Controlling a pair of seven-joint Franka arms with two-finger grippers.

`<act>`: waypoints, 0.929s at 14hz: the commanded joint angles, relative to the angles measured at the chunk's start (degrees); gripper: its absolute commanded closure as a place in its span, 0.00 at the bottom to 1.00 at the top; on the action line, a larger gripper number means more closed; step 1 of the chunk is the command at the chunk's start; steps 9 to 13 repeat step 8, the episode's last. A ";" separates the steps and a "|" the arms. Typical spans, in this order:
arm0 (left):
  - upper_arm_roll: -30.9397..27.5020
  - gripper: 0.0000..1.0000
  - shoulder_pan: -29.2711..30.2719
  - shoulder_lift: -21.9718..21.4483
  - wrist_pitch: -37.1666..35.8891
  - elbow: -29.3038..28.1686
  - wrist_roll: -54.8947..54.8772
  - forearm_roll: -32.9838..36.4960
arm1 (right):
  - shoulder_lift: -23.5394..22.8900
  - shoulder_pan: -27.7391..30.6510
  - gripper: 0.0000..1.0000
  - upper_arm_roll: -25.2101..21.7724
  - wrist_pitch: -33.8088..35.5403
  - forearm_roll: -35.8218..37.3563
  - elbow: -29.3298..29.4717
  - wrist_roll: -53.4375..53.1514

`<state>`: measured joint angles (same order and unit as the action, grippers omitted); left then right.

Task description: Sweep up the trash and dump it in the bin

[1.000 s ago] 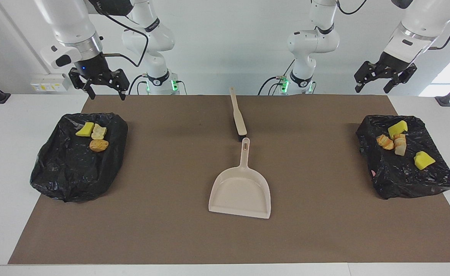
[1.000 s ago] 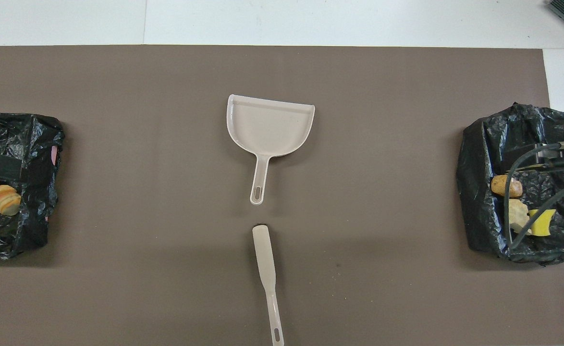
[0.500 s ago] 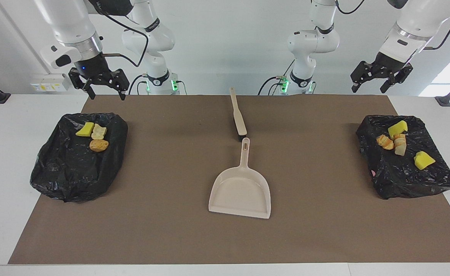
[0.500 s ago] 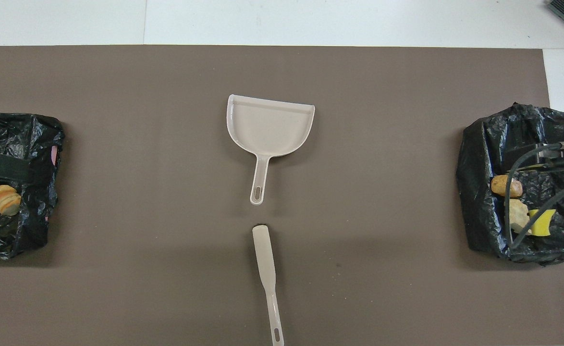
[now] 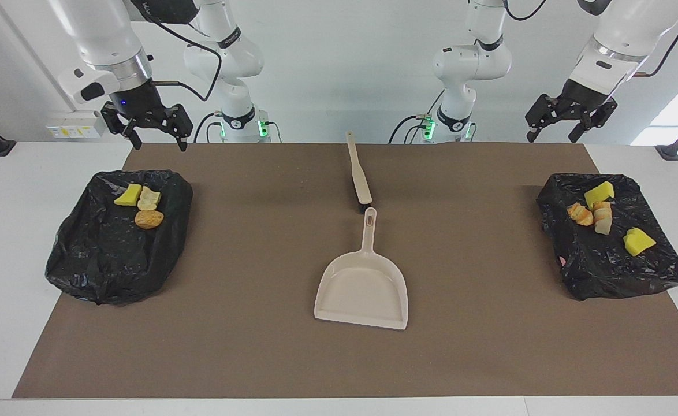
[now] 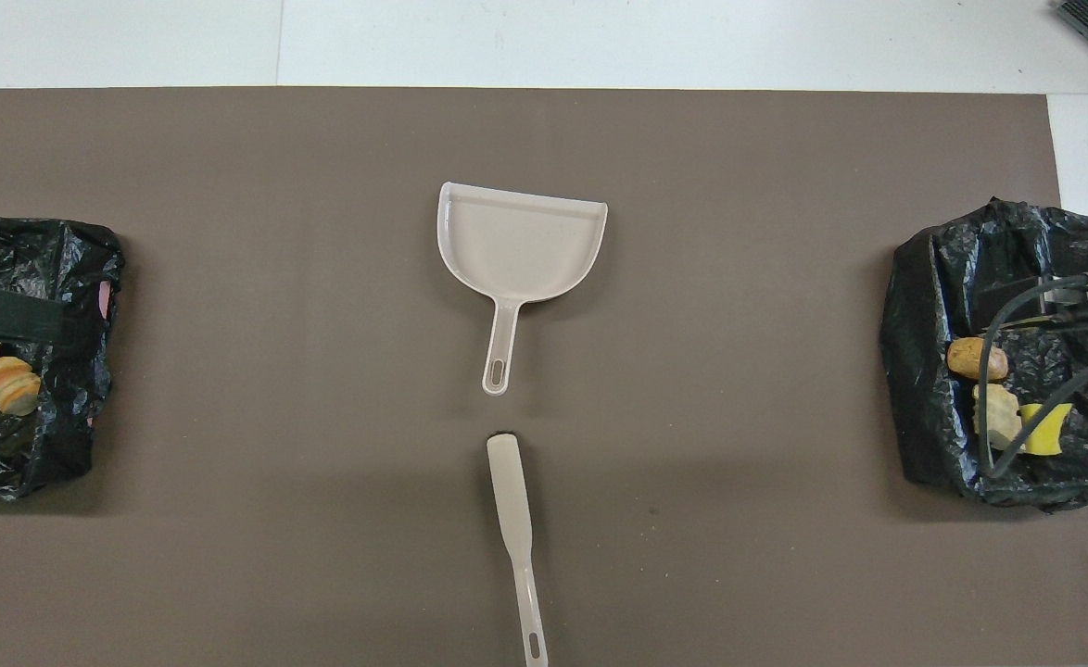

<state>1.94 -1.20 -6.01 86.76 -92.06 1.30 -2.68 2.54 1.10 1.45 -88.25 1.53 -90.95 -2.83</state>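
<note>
Figure: both arms raised, nothing in hand. The beige plastic dustpan lies flat at mid-mat and serves as landmark. The trash, yellow sponge chunks and tan bread-like lumps, already lies in two bins lined with crumpled black plastic: one group in the bin toward the right arm's end from the dustpan, the other group in the bin toward the left arm's end. No pieces show on the brown mat around the dustpan.

The right gripper hangs with jaws wide and empty over the mat edge, nearer the robots than its bin; the left gripper hangs likewise, wide and empty, above the table edge.

The slim beige brush lies handle toward the robots, its head just short of the dustpan's handle tip.

Judgement: the dumping looks finished, and the step in hand is clearing away; this is best done by keeping both grippers high, well off the loose liners.

Hard to read: in the overhead view each bin is cut by the frame edge, cables cross one group of trash, and the brush's bristles hide beneath its back.
</note>
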 commanded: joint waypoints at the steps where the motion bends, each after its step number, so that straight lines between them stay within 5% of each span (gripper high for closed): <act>1: -0.45 0.00 -0.38 -1.73 0.69 -2.07 0.19 -0.57 | 1.33 0.66 0.00 0.31 -1.31 -0.65 -1.77 -0.33; 13: -0.45 0.00 -0.38 -1.73 0.77 -2.16 0.46 -0.57 | 1.33 0.66 0.00 0.22 -1.22 -0.74 -1.77 -0.42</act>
